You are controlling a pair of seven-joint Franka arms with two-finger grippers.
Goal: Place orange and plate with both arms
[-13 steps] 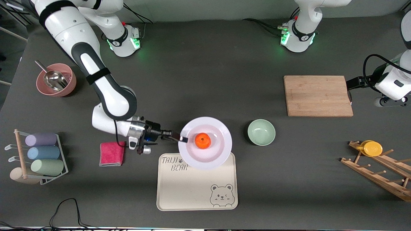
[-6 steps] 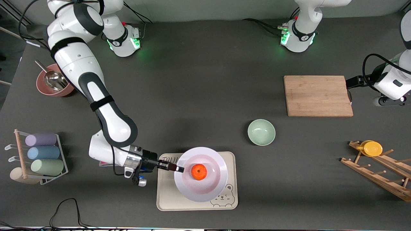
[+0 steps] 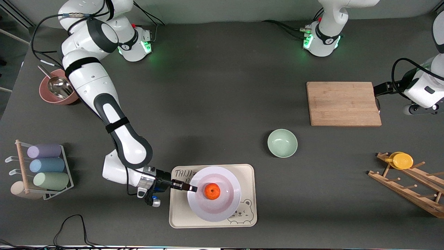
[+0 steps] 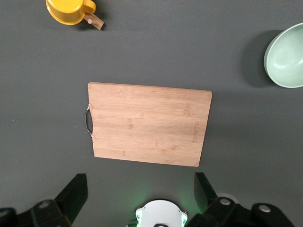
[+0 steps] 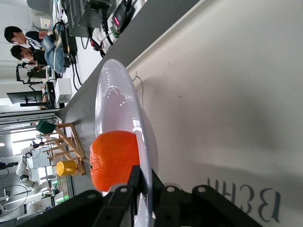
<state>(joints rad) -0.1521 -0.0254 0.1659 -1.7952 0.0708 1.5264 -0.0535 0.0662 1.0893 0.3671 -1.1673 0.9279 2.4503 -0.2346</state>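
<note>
We noted a dark grey table [image 3: 222, 86] filling the front view, with a pale strip of floor or wall along the robots' side. The right wrist view showed a lab room past the table edge: seated people, monitors, cables.

The right arm reached from its base down to the beige bear-printed tray [image 3: 180, 211]. Its right gripper [image 3: 193, 189] was pinched shut on the rim of the plate [image 3: 225, 205], at the edge toward the right arm's end of the table. The plate sat over the tray; in the right wrist view [image 5: 120, 109] it looked slightly clear of the tray, though we could not tell for certain. The orange [image 3: 212, 191] rested in the middle of the plate.

The left arm waited, its left gripper [image 4: 142, 198] spread wide above the wooden cutting board [image 3: 343, 103].

Smaller items: green bowl [image 3: 282, 143], pink bowl with a metal scoop [image 3: 59, 86], rack of coloured cups [image 3: 43, 170], wooden peg rack [image 3: 409, 187] with a yellow cup [image 3: 401, 160].

Compared with a second earlier, the plate and orange had moved from beside the tray's farther edge to over the tray, nearer the front camera; the pink cloth was now hidden by the arm. The left arm had not moved.
</note>
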